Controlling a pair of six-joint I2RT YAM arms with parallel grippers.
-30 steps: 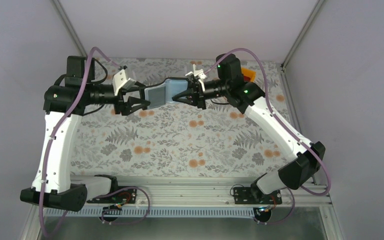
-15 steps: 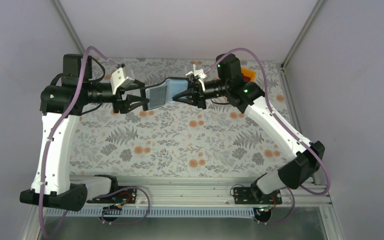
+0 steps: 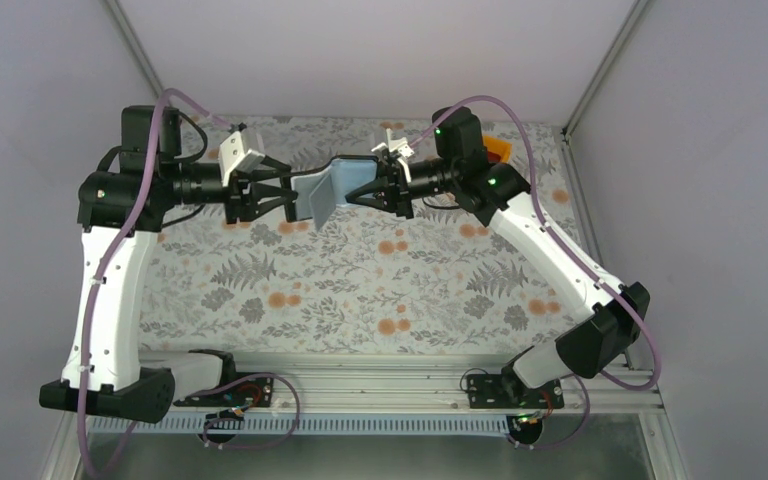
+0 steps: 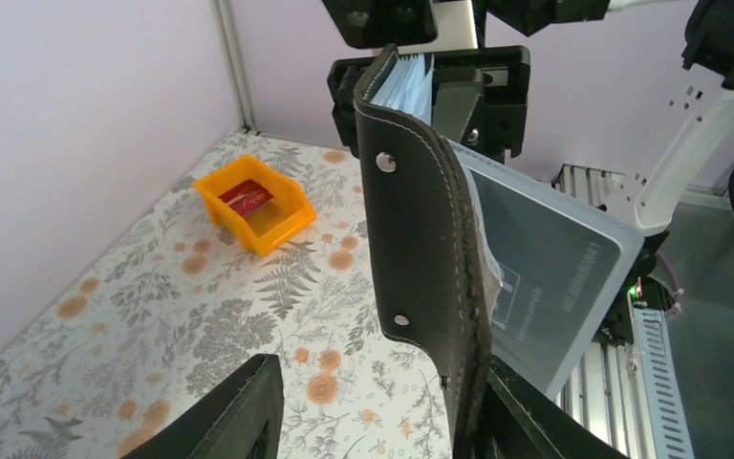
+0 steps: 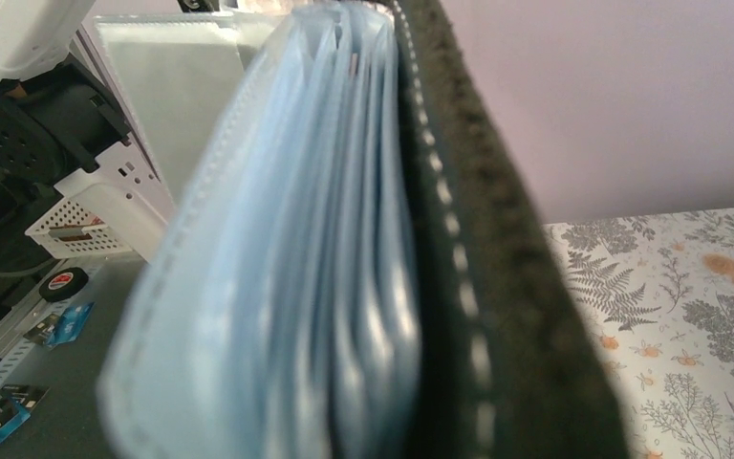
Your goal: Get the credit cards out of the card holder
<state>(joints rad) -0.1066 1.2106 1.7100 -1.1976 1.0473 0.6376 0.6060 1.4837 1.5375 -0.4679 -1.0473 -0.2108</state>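
The card holder (image 3: 332, 183) is a black wallet held in the air between both arms, above the back of the table. My right gripper (image 3: 370, 186) is shut on its right end; in the right wrist view the black cover (image 5: 468, 239) and the bluish clear sleeves (image 5: 277, 249) hide my fingers. My left gripper (image 3: 278, 195) is open, its jaws wide apart (image 4: 377, 382). The black cover (image 4: 420, 220) leans against the right-hand finger (image 4: 526, 421), and one grey-blue sleeve (image 4: 545, 258) fans out beyond it. No credit card shows; any are hidden inside the sleeves.
An orange bin (image 4: 253, 203) with a red card (image 4: 245, 198) in it stands at the back right of the floral table (image 3: 360, 280), behind the right arm in the top view (image 3: 497, 150). Grey walls enclose the table on three sides.
My left wrist has rolled and risen slightly. The wallet's open flap has swung from lying flat to tilted nearly edge-on. The right arm has held still.
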